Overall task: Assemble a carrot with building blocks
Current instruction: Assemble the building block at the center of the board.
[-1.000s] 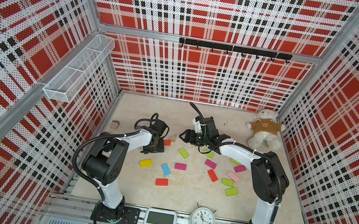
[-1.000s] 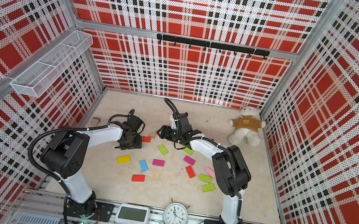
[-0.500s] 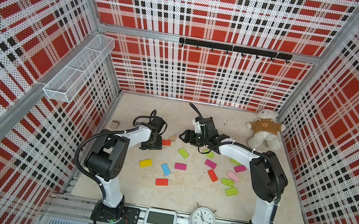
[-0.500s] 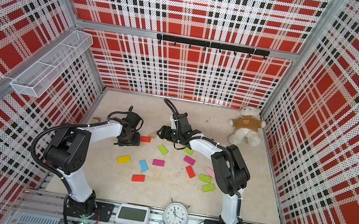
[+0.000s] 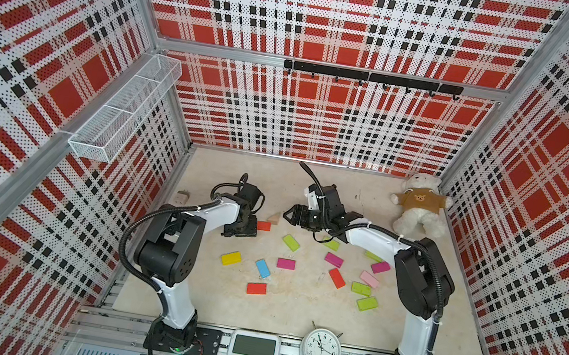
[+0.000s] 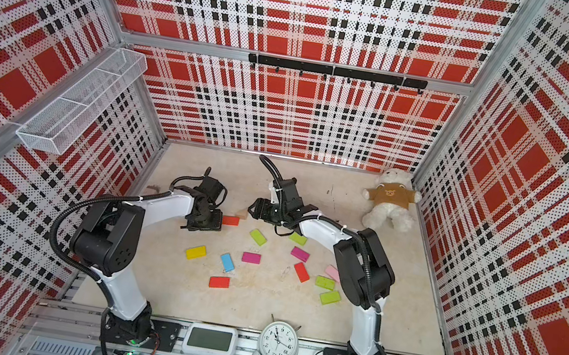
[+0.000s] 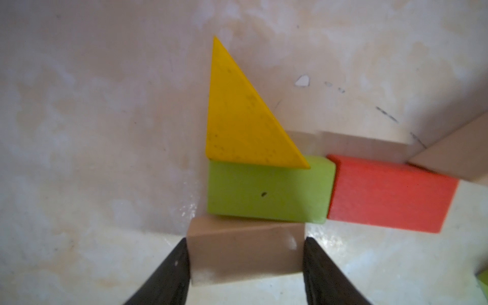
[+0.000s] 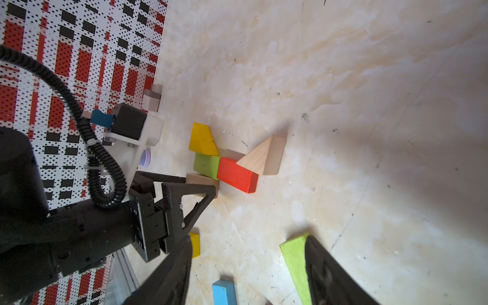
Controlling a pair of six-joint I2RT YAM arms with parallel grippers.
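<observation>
Adding a tan block (image 7: 244, 253) to the carrot build
Left gripper (image 7: 245, 240) clamps it against the lime green block (image 7: 266, 192), left of centre on the table (image 5: 291, 316); right gripper (image 5: 289, 215) hangs wide, empty. Next, likely: let go, lift straight, sparing the yellow triangle (image 7: 237, 126)

The left gripper (image 7: 245, 240) sets its 2 black fingers (image 7: 169, 274) against opposite sides of a tan block (image 7: 243, 254) lying on the pale mottled surface (image 7: 92, 132). The block's far edge touches a lime green block (image 7: 266, 192). 1 yellow triangle (image 7: 237, 126) sits against the green block's other long edge (tip pointing away). A red block (image 7: 388, 195) abuts the green block's end, and a tan triangular piece (image 7: 459, 155) touches the red block.
</observation>
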